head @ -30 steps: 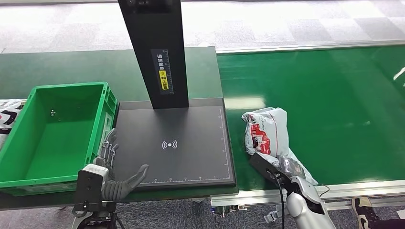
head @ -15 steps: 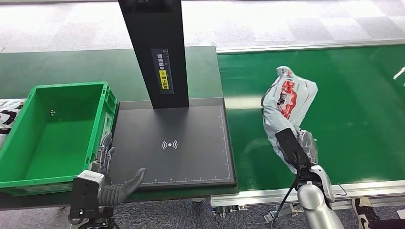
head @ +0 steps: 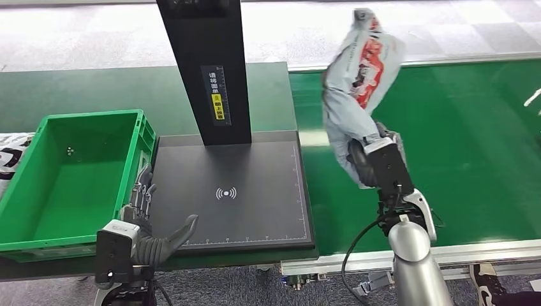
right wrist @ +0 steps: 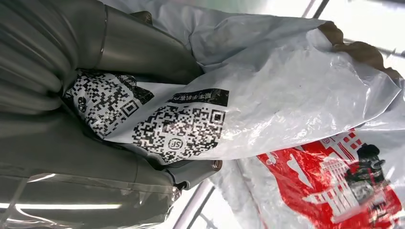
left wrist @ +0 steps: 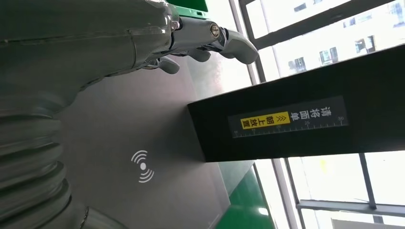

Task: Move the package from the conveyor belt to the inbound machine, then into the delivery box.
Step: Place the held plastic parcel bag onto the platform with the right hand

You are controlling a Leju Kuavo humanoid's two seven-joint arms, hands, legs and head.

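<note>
Nearest, the left hand (head: 148, 237) hovers at the scanner pad's (head: 255, 166) near left corner, fingers spread, holding nothing. The right hand (head: 370, 159) grips the package (head: 357, 76), lifted high above the belt (head: 446, 140) near its left edge. The right wrist view reveals QR labels (right wrist: 176, 126) on the package, pressed against the hand. Left of the pad, the crate (head: 38, 233) holds a small white speck (head: 70, 150).

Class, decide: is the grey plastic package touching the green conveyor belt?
Apart. Head view shows the grey plastic package lifted by the right hand above the green conveyor belt.
</note>
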